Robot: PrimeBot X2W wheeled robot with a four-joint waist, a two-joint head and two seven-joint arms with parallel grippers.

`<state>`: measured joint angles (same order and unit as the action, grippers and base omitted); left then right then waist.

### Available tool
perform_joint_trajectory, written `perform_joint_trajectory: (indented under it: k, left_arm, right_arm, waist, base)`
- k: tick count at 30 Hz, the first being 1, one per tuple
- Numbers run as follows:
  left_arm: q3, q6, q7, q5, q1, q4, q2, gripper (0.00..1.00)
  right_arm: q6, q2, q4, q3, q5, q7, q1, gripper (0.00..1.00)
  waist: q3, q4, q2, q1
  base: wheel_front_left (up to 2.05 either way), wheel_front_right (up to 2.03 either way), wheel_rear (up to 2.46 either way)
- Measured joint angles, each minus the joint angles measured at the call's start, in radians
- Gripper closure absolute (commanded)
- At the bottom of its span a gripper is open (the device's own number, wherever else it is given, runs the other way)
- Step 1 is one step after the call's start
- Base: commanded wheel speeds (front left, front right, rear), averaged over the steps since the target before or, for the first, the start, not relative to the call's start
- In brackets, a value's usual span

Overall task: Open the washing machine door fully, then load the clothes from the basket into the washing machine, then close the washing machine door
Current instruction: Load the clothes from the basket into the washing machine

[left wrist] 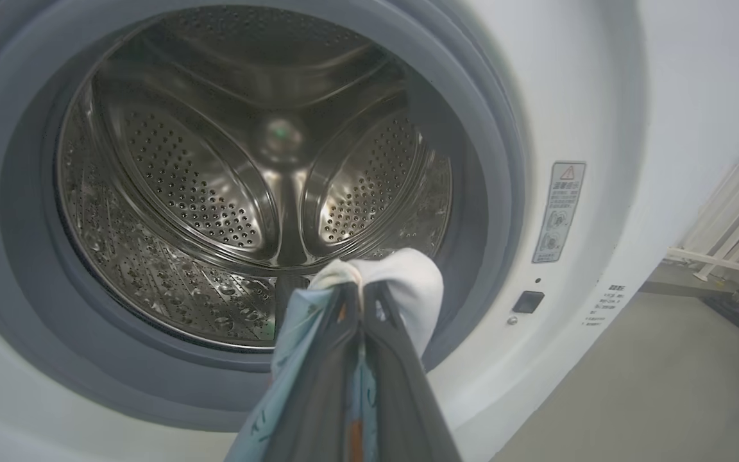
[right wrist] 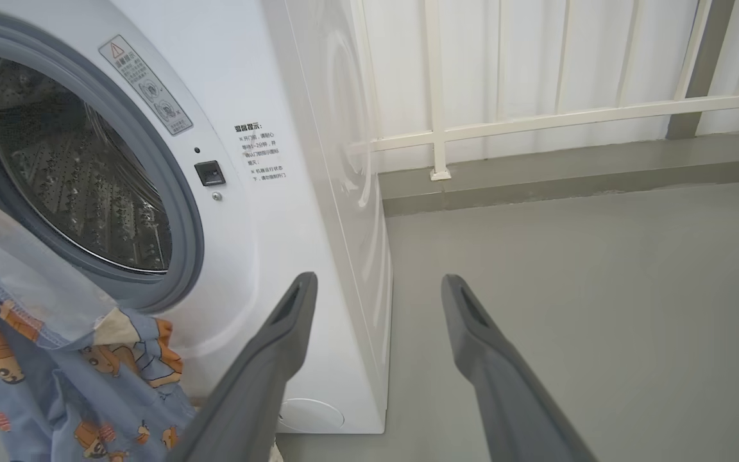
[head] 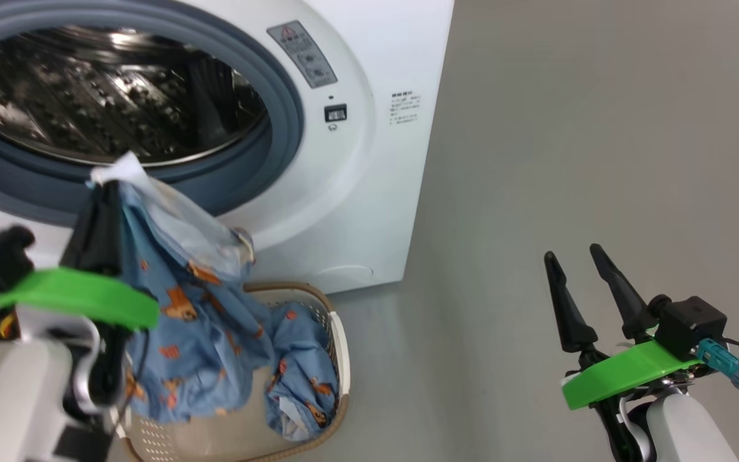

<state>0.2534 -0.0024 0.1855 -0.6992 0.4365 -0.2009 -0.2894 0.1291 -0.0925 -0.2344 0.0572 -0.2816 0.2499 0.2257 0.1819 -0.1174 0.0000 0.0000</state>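
Observation:
The white washing machine [head: 369,160] stands with its steel drum [left wrist: 254,179] exposed behind the grey gasket; the washing machine door is out of view. My left gripper [head: 108,186] is shut on the clothes [head: 196,308], light blue fabric with orange bears, lifted up in front of the drum's lower rim. In the left wrist view the fingertips [left wrist: 360,292] pinch a white and blue fold right before the opening. The rest of the garment hangs down into the cream basket [head: 337,340] on the floor. My right gripper [head: 576,255] is open and holds nothing, off to the right over the floor.
Grey floor [head: 600,128] spreads to the right of the machine. A white railing [right wrist: 536,122] and wall run behind it. A warning sticker [head: 302,54] and a small door latch hole [head: 335,113] sit right of the opening.

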Motion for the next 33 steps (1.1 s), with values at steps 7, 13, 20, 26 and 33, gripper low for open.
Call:
perform_joint_trajectory:
  k: [7,13,20,26,33]
  left_arm:
    - [0.007,-0.058,-0.01,-0.015,0.202,-0.27,0.022,1.0]
    - [0.007,-0.091,0.013,-0.003,0.397,-0.483,0.013,1.0]
    - [0.008,-0.113,0.042,0.012,0.571,-0.653,-0.03,1.0]
    - [0.009,-0.118,0.054,0.042,0.706,-0.739,-0.063,1.0]
    - [-0.012,-0.105,0.063,0.091,0.856,-0.77,-0.076,1.0]
  right_arm:
    - [0.0,0.014,0.015,0.004,0.009,0.0,0.016,0.0]
    - [0.0,0.03,0.045,0.006,0.026,0.0,0.051,0.0]
    - [0.0,0.036,0.071,0.02,0.026,0.0,0.087,0.0]
    - [0.0,0.039,0.089,0.039,0.0,0.0,0.109,0.0]
    - [0.0,0.041,0.107,0.061,-0.013,0.0,0.136,0.0]
  waist:
    - [0.066,-0.026,0.0,0.0]
    - [0.148,-0.058,0.0,0.0]
    - [0.255,-0.107,0.0,0.0]
    - [0.341,-0.152,0.0,0.0]
    - [0.43,-0.196,0.0,0.0]
  base:
    - [0.0,0.0,0.0]
    - [0.0,0.0,0.0]
    - [0.0,0.0,0.0]
    - [0.0,0.0,0.0]
    - [0.0,0.0,0.0]
